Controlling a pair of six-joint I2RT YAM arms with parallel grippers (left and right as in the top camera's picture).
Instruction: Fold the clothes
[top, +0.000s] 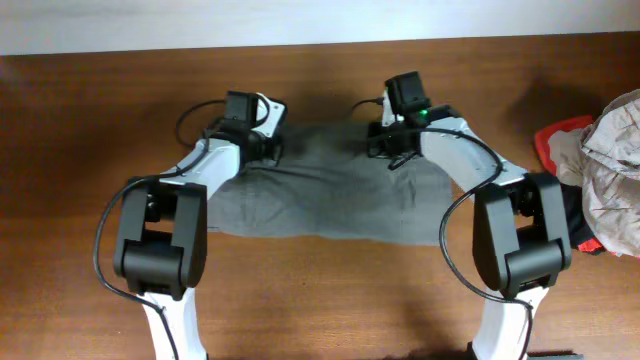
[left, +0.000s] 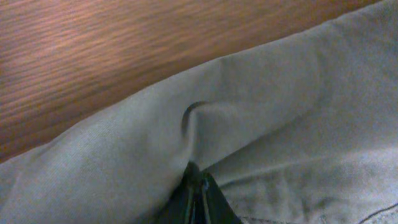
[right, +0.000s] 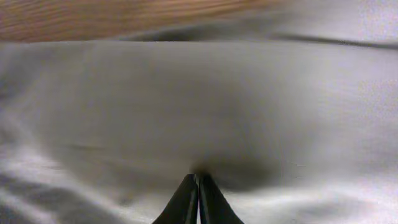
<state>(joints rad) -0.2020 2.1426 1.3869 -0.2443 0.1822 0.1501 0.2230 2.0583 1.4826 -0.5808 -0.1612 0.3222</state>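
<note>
Cloth (top: 330, 190), grey and wrinkled, lies spread across the middle of the worktop (top: 100, 100), wider than it is tall in the overhead view. Its lower edge runs unevenly between the two arm bases. Its upper edge sits under the two wrists in the upper middle of the frame.

The left gripper (top: 268, 148) is at the upper left corner of the cloth and the right gripper (top: 388, 145) is at the upper right part of the same edge. They are well apart, with bare grey fabric between them.

In the left wrist view the left gripper (left: 198, 193) shows at the bottom centre with its dark fingers (left: 211, 205) pressed together to a point. They are clenched on the cloth (left: 280, 124). A raised fold climbs from the tips and ends in a small curved crease just above them. Brown wood grain fills the upper left of that frame, and the cloth's edge runs diagonally from lower left to upper right.

In the right wrist view the right gripper (right: 197, 196) is also at the bottom centre, its fingers (right: 183, 202) closed tight against each other and nipping the cloth (right: 199, 99). A dark dimple sits in the fabric right at the tips. The picture is soft. Only a thin strip of worktop shows along the top left.

At the right edge of the overhead view a pile (top: 615, 150) of pale crumpled clothes rests on the worktop, with a red piece (top: 555, 140) on its left side, near the right arm's base.
</note>
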